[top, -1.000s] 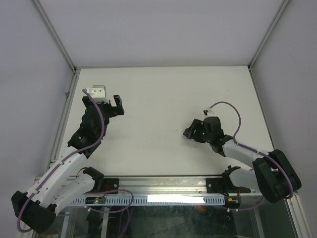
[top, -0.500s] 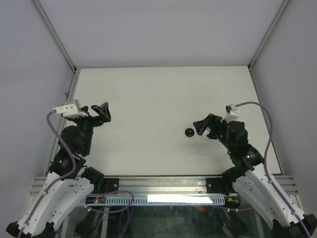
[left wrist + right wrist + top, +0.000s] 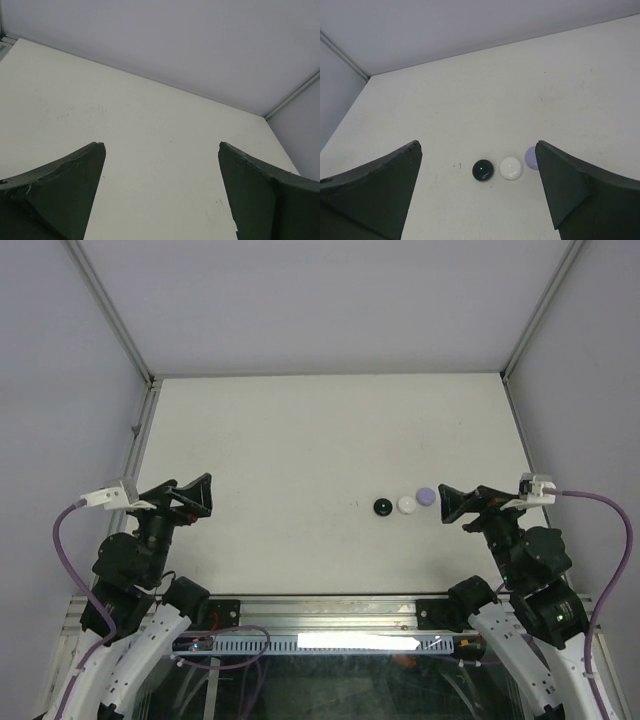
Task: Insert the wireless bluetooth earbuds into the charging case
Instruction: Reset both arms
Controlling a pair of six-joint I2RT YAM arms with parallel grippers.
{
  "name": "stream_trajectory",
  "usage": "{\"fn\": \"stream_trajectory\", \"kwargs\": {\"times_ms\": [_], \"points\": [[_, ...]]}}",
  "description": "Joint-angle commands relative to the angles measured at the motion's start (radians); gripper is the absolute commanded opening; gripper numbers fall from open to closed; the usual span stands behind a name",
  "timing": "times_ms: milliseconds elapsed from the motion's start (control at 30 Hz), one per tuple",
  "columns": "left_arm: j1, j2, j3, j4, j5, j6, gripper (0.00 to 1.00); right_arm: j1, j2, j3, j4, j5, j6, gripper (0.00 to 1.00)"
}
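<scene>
The white counter (image 3: 300,430) fills my overhead view, walled at the back and both sides, with a metal rail (image 3: 330,608) along the near edge. Bare surface runs from the middle to the back wall. My left end effector (image 3: 205,497) hangs near the left edge, spread wide and holding nothing. My right end effector (image 3: 445,506) is equally wide and empty. It faces a tight row: lilac case (image 3: 425,496) nearest, then white case (image 3: 406,504), then black case (image 3: 382,506). The earbuds are too small for me to find.
</scene>
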Motion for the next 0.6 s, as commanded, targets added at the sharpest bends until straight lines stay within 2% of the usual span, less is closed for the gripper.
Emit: {"fn": "stream_trajectory", "kwargs": {"times_ms": [0,200,567], "points": [[0.009,-0.048,-0.03,-0.069,0.085,-0.058,0.99,-0.004,-0.024,0.036,-0.066,0.11,-0.078,0.99],[0.01,-0.078,-0.115,-0.07,0.128,-0.103,0.99,-0.004,-0.023,0.026,-0.059,0.119,-0.077,0.99],[0.013,-0.04,-0.117,-0.056,0.14,-0.079,0.99,-0.004,-0.029,0.024,-0.071,0.095,-0.068,0.99]]}}
